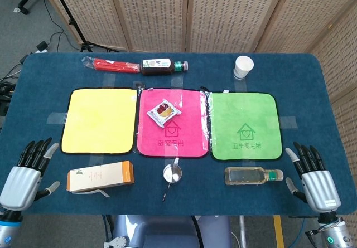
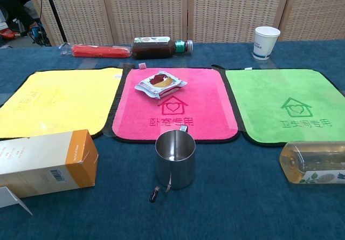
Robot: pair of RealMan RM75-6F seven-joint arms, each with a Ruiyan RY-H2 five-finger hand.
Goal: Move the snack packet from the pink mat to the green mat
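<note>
The snack packet [image 1: 163, 112] [image 2: 160, 83], white with a red picture, lies on the far half of the pink mat [image 1: 173, 139] [image 2: 178, 118]. The green mat [image 1: 244, 125] [image 2: 285, 105] lies bare to its right. My left hand [image 1: 25, 175] hovers open at the near left table edge, fingers spread, holding nothing. At the near right edge my right hand [image 1: 312, 175] is open too, fingers spread. Both hands are far from the packet. The chest view shows neither hand.
A yellow mat [image 1: 99, 120] lies left of the pink one. Along the near side sit a carton [image 1: 100, 175], a steel cup [image 1: 172, 174] and a lying bottle [image 1: 254, 175]. At the back are a red packet [image 1: 111, 65], a dark bottle [image 1: 163, 66] and a paper cup [image 1: 243, 67].
</note>
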